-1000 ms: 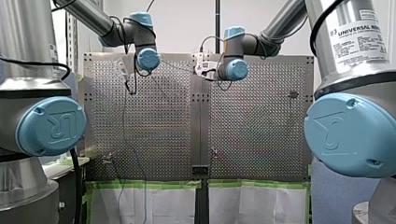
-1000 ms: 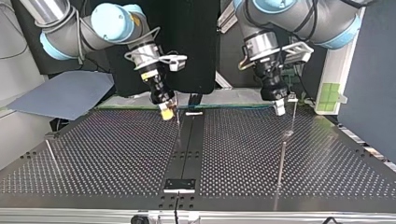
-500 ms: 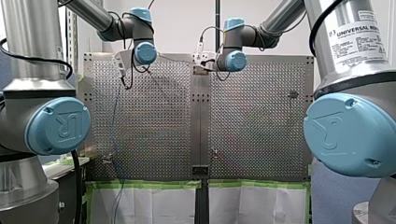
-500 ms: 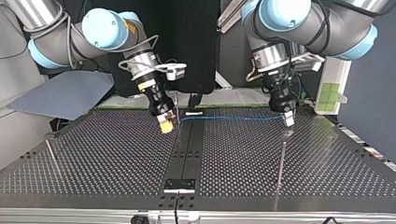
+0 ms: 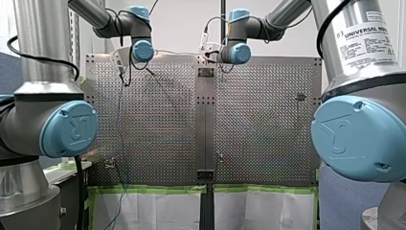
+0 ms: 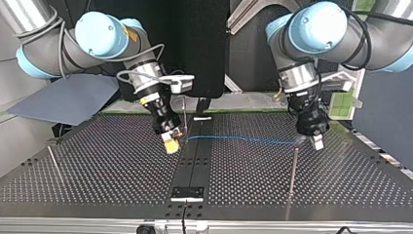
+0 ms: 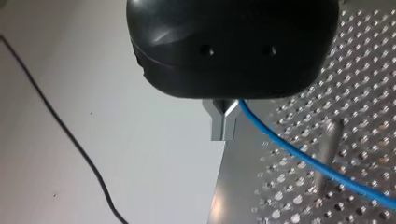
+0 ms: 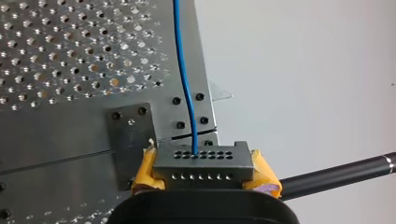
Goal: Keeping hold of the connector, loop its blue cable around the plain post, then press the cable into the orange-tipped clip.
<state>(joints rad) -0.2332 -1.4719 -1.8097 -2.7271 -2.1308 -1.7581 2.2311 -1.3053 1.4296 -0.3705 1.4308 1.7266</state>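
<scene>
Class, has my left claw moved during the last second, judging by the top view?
Yes: my left claw has come toward the camera, from behind the metal post to beside its top.

Robotics lab: perforated table (image 6: pixel 122 165), arms.

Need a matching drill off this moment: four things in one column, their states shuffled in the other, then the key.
Things
1. connector
2. blue cable
3. thin post
4. my left gripper

States
a. stands upright on the perforated table
b. metal fingers shut on the cable
c. clamped between yellow pads
d. stretched taut above the table

Pairs: 1-c, 2-d, 3-a, 4-b
</scene>
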